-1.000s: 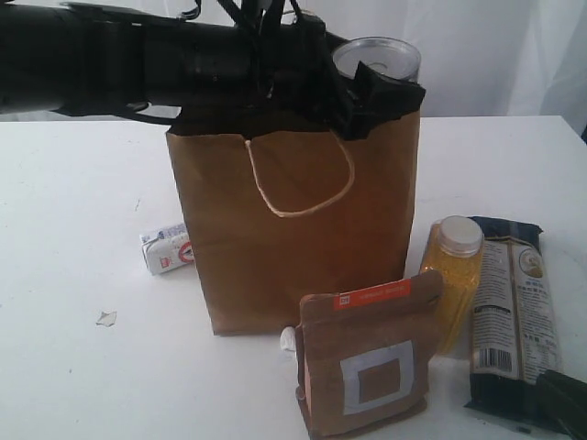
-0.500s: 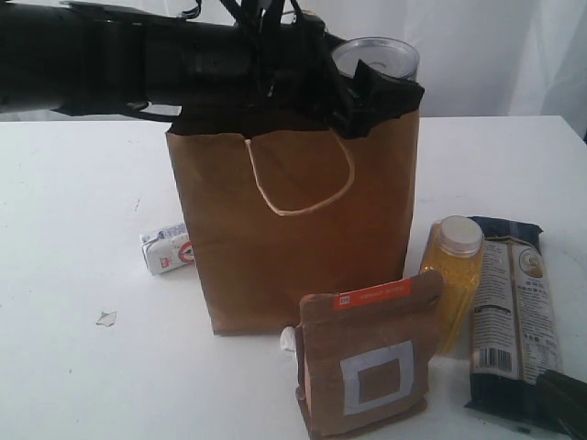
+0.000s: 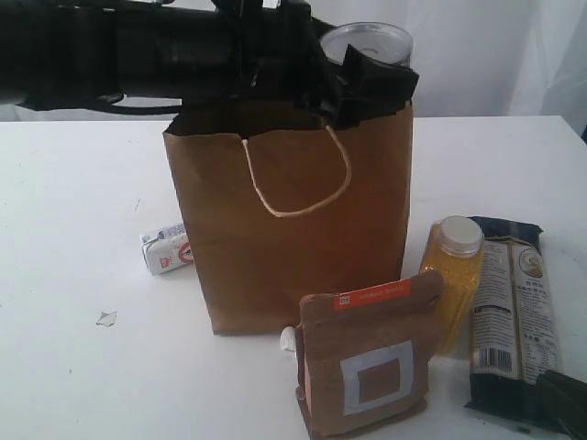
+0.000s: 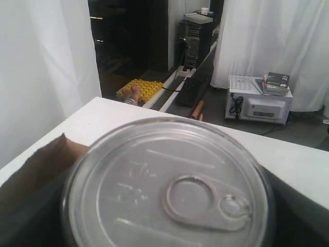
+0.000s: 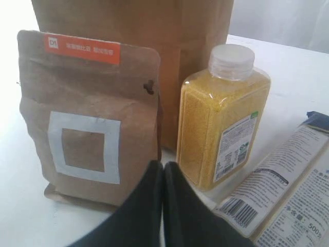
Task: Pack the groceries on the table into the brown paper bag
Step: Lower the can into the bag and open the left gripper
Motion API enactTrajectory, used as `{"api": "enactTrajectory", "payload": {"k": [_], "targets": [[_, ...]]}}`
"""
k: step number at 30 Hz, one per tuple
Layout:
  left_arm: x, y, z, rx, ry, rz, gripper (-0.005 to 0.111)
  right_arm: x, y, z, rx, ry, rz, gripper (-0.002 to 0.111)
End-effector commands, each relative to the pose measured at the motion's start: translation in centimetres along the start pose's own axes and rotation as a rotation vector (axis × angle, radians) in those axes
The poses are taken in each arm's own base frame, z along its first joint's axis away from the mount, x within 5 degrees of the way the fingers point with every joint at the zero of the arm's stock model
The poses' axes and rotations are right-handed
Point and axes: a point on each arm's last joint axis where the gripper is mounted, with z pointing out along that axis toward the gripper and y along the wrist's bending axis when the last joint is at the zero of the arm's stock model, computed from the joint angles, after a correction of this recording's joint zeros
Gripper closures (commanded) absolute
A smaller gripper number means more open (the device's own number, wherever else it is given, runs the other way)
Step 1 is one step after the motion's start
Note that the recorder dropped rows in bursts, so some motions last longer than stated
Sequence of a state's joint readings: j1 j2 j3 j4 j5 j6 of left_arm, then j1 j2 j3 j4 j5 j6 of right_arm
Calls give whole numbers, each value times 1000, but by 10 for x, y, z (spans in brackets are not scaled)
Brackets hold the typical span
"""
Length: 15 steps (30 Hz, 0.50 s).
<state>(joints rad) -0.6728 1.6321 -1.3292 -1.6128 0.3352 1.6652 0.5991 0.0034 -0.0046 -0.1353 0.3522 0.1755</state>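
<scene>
The tall brown paper bag (image 3: pixel 293 229) stands open on the white table (image 3: pixel 73 367). My left gripper (image 3: pixel 356 78) is over the bag's right top corner, holding the clear pull-tab can (image 3: pixel 367 41). The can's lid (image 4: pixel 169 190) fills the left wrist view, beside the bag's rim (image 4: pixel 36 164). In front of the bag stands the brown pouch with the white square (image 3: pixel 367 367). To its right are the yellow-grain bottle (image 3: pixel 451 275) and the long dark-blue packet (image 3: pixel 512 312). The small white-blue carton (image 3: pixel 165 249) lies left of the bag. My right gripper (image 5: pixel 163 170) is shut and empty, low before the pouch (image 5: pixel 87 113) and bottle (image 5: pixel 221 123). The gold-lidded jar is out of view.
A small white object (image 3: pixel 287 341) peeks out behind the pouch's left side. A grey scrap (image 3: pixel 106 318) lies on the table at the left. The right arm's dark tip (image 3: pixel 564 403) sits at the table's near right corner by the packet (image 5: pixel 293 195).
My left arm has lifted the can slightly up and to the left above the bag's top. The bag's right edge has shifted a little left. The right gripper has not moved.
</scene>
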Motion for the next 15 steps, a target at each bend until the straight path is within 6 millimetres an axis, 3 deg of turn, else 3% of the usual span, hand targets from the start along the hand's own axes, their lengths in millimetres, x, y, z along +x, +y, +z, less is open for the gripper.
{"api": "enactTrajectory", "payload": {"k": [1, 9, 15], "targets": [[-6, -5, -14, -21, -26, -31, 33, 1, 0, 0, 4, -8, 4, 108], [-7, -6, -16, -15, -37, -49, 31, 1, 0, 0, 4, -8, 28, 108], [-7, -3, -16, -48, -41, -59, 6, 1, 0, 0, 4, -8, 28, 108]]}}
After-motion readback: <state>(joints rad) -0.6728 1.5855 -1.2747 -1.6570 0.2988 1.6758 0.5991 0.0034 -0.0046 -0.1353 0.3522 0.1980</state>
